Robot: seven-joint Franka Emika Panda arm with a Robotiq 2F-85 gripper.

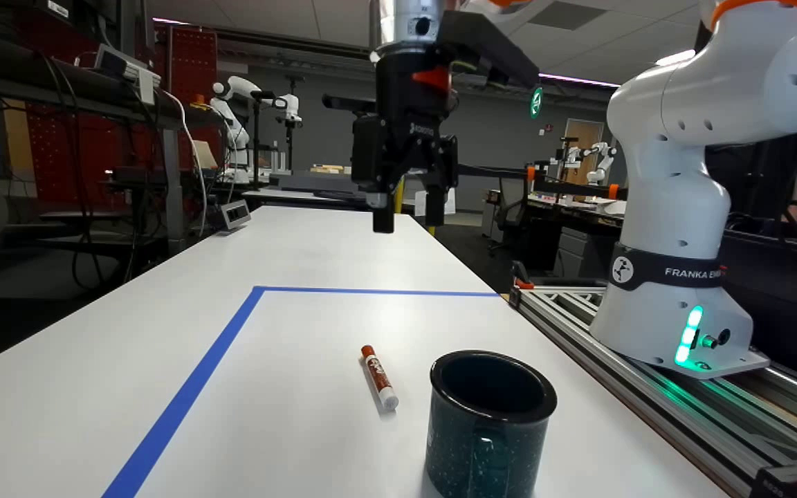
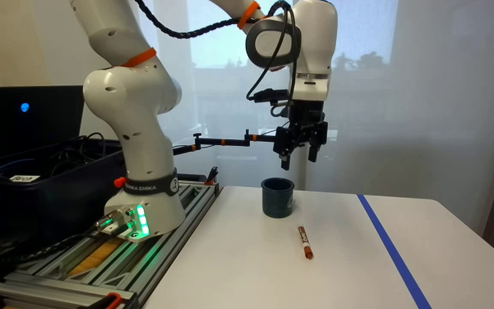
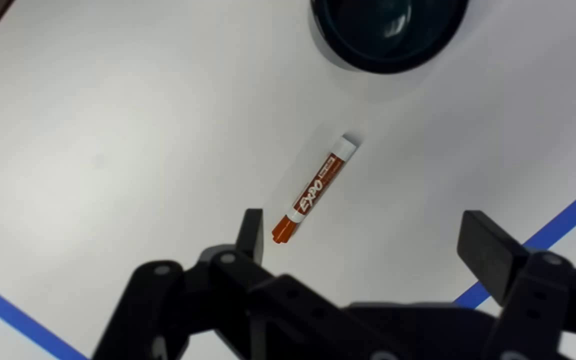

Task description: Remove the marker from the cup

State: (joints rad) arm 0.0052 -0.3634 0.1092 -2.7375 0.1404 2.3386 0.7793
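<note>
Now, white jointed robot arm (image 2: 131, 101): banded in orange, its base standing on a grey aluminium rail frame (image 2: 178, 240); in an exterior view the upper stretch is cut off by the top edge, and the forearm slopes down into frame.
White rounded wrist (image 2: 313, 47): vertical at the arm's outer end, over the flat white worktop (image 1: 288, 387).
Black two-fingered end effector (image 2: 299, 159): pointing downward, well above the worktop in both exterior views, its fingers spread wide apart.
Glossy dark-teal cylindrical cup (image 1: 492, 429): standing on the worktop, round mouth up.
Slim white and reddish-brown marker (image 3: 314, 190): lying on the worktop outside the cup, near it but apart; white end toward the cup, reddish-brown cap away.
Cap in the wrist view: just beside one fingertip as seen from above.
Blue tape strip (image 1: 206, 366): straight along the worktop, with a corner beyond the marker.
</note>
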